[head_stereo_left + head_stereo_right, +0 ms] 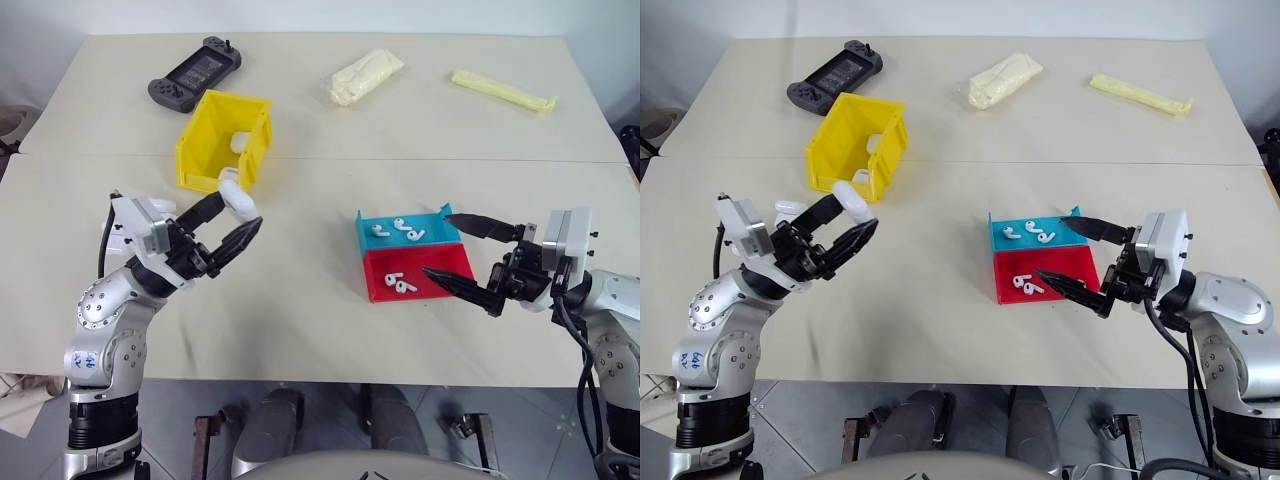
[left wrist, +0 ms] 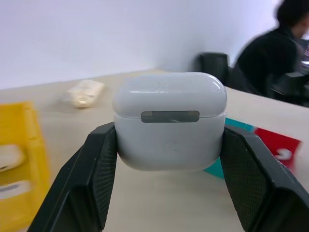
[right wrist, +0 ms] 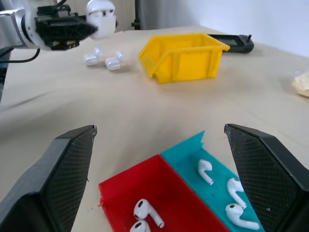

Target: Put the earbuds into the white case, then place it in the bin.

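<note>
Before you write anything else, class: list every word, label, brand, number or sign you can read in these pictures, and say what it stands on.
No text can be read anywhere.
Blue markings on the left arm's base: too small to read.
White case in the left gripper: plain, with only a blank grey strip.
Yellow bin, teal tray, red tray: no labels.
Game controller: dark screen, nothing legible.

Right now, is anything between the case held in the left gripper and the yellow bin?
Nothing visible. The left gripper is shut on the white case, held above the table just in front of the bin, on the side of its lowered front lip.
</note>
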Motion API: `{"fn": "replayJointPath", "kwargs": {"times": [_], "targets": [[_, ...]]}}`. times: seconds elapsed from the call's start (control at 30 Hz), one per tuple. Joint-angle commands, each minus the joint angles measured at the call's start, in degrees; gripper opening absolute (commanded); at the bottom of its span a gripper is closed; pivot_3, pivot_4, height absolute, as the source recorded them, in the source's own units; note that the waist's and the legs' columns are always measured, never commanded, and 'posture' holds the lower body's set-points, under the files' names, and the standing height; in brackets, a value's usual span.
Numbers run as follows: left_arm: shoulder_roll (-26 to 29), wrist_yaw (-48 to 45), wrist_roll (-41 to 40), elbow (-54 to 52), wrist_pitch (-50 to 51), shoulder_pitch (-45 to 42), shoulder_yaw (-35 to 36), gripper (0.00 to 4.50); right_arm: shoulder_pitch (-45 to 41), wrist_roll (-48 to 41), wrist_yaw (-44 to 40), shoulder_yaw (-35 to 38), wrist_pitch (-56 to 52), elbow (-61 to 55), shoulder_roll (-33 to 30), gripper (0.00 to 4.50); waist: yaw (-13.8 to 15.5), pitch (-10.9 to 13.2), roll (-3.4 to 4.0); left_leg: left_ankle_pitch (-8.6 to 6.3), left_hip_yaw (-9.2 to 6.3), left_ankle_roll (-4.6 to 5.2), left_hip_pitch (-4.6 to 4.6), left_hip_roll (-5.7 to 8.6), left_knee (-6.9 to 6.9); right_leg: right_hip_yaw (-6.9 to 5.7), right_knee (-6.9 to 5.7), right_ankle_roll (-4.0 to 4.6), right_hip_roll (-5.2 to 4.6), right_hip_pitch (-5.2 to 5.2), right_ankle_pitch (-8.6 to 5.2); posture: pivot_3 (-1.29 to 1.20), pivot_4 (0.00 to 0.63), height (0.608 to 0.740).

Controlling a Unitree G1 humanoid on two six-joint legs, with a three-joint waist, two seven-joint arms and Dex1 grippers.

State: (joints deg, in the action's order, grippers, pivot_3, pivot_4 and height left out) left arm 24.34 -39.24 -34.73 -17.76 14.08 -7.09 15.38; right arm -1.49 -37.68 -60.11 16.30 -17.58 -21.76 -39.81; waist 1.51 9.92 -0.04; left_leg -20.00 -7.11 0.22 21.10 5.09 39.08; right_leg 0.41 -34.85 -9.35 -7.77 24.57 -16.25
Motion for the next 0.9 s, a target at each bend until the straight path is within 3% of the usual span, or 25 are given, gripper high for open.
{"fn": "replayJointPath", "kwargs": {"times": [0.03, 0.17, 0.37, 0.4, 0.5, 0.63, 0.83, 0.9], "targets": [[-0.1, 4.6, -1.6, -1.6, 1.9, -1.1, 2.4, 2.78, 0.7, -0.2, 0.5, 1.0, 1.7, -1.1, 0.4, 4.45, 0.0, 0.0, 0.00, 0.00, 0.01, 0.00, 0.00, 0.00, 0.00, 0.01, 0.00, 0.00, 0.00, 0.00, 0.00, 0.00, 0.150, 0.740], [0.9, 5.1, -3.9, 1.3, 4.5, -7.1, 2.7, 2.78, -0.5, -0.3, 1.8, 0.4, 2.0, -1.3, 0.8, 4.45, 0.1, 0.0, 0.00, 0.01, -0.02, -0.01, 0.00, 0.00, 0.01, -0.01, -0.01, 0.00, 0.01, 0.00, 0.00, 0.00, 0.150, 0.740], [6.3, -9.4, -3.3, 4.1, 5.0, -10.0, -4.3, 2.78, -9.4, -5.0, 5.1, -4.6, -5.0, -3.3, 2.1, 4.45, -0.7, 0.0, 0.03, -0.01, 0.02, -0.03, -0.02, -0.05, -0.08, 0.02, -0.13, 0.01, 0.06, 0.02, 0.00, 0.00, 0.150, 0.740], [6.8, -12.0, -2.4, 4.7, 4.3, -10.5, -6.2, 2.78, -10.5, -5.0, 4.7, -5.7, -5.4, -3.3, 2.2, 4.28, -0.7, 0.0, 0.03, -0.01, 0.00, -0.04, -0.01, -0.07, -0.08, -0.01, -0.12, 0.02, 0.08, 0.02, -0.01, 0.00, 0.150, 0.740], [6.7, -16.9, 0.1, 6.9, 1.5, -12.2, -10.5, 2.78, -13.3, -4.7, 4.3, -8.4, -6.4, -2.7, 2.4, 3.55, -0.6, 0.0, 0.03, -0.01, -0.01, -0.04, 0.01, -0.06, -0.06, -0.01, -0.09, 0.02, 0.07, 0.01, -0.01, 0.00, 0.150, 0.740], [3.9, -22.0, 5.0, 10.9, -3.8, -15.1, -17.4, 2.78, -21.4, -4.1, 6.4, -13.0, -7.9, -0.5, 6.2, 2.09, -0.3, 0.0, 0.02, 0.00, 0.00, -0.03, 0.01, 0.00, 0.02, -0.01, 0.05, 0.02, 0.03, 0.02, -0.01, 0.00, 0.150, 0.740], [0.7, -23.6, 6.7, 13.6, -5.1, -17.6, -20.6, 2.78, -25.7, -1.1, 5.1, -17.8, -7.7, 2.4, 8.2, 0.02, -0.3, 0.0, 0.02, -0.01, -0.05, -0.03, 0.06, 0.00, -0.01, -0.05, -0.10, 0.02, 0.04, 0.04, -0.01, 0.00, 0.150, 0.740], [-0.1, -23.7, 6.8, 14.0, -5.5, -18.0, -20.9, 2.78, -26.4, -0.4, 4.8, -18.4, -7.3, 3.4, 8.5, 0.02, -0.3, 0.0, 0.02, -0.01, -0.05, -0.03, 0.07, 0.00, -0.01, -0.05, -0.11, 0.01, 0.03, 0.04, -0.01, 0.00, 0.150, 0.740]]}}
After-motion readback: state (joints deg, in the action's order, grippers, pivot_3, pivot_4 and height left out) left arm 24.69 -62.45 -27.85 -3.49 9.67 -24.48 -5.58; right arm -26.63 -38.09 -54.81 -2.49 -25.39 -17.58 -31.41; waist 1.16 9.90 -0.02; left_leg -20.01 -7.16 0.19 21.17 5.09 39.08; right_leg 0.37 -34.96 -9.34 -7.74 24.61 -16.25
